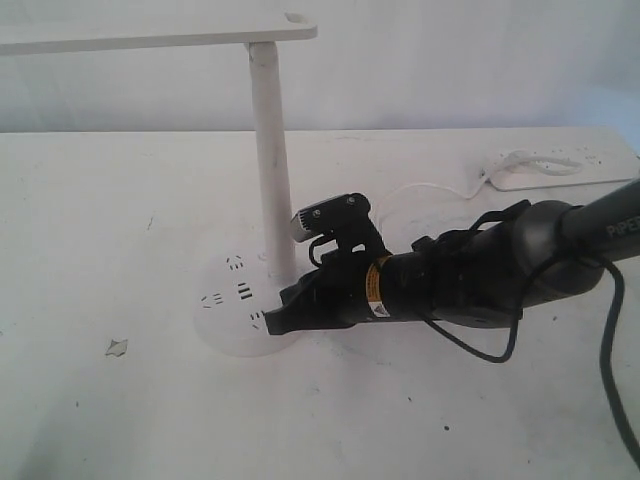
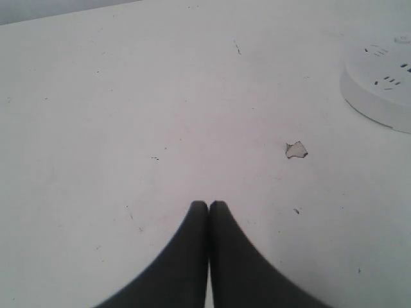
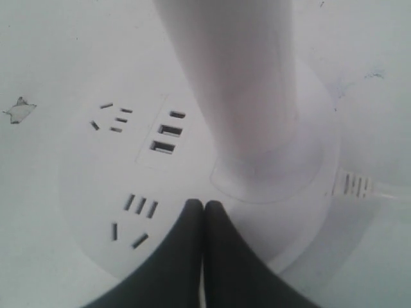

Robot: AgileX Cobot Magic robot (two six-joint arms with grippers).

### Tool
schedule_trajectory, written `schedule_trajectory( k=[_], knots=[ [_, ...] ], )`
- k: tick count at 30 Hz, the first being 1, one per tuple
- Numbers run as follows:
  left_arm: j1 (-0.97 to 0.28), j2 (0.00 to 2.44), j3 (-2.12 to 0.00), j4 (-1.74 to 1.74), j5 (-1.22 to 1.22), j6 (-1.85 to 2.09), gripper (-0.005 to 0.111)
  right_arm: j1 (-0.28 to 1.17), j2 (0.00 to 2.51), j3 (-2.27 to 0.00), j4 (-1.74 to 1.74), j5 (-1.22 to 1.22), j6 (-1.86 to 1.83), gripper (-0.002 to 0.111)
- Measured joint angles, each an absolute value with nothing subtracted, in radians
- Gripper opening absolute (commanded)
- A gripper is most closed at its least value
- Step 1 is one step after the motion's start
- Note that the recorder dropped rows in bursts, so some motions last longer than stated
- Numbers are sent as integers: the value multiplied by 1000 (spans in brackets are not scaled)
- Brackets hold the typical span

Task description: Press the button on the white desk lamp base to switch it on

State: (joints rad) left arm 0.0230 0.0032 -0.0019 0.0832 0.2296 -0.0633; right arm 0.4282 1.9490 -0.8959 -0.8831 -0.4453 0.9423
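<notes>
The white desk lamp base (image 1: pixel 228 325) is a round disc with dark socket holes and USB slots (image 3: pixel 167 131), bearing a tall white stem (image 1: pixel 272 150). My right gripper (image 1: pixel 272 322) is shut, its tips resting on or just over the base top (image 3: pixel 96 186) beside the foot of the stem (image 3: pixel 237 83); in the right wrist view the gripper (image 3: pixel 204 204) has nothing between its fingers. The button does not show in any view; it may lie under those fingertips. My left gripper (image 2: pixel 209 204) is shut over bare table, well apart from the base (image 2: pixel 379 96).
The lamp head (image 1: pixel 150 35) spans the upper left. A long white power strip (image 1: pixel 560 168) lies at the back right, and a white cable (image 1: pixel 420 190) runs to the base. A small chipped spot (image 1: pixel 116 347) marks the table left of the base.
</notes>
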Motion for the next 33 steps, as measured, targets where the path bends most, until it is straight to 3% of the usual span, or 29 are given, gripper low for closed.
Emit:
schedule_trajectory(
  k=[22,33],
  knots=[
    [23,3,-2,83,230,-63,0,428,2001,-935,-893,-455,1034,0],
    [23,3,-2,83,230,-63,0,429,2025,-925,-802,-725,847,0]
  ],
)
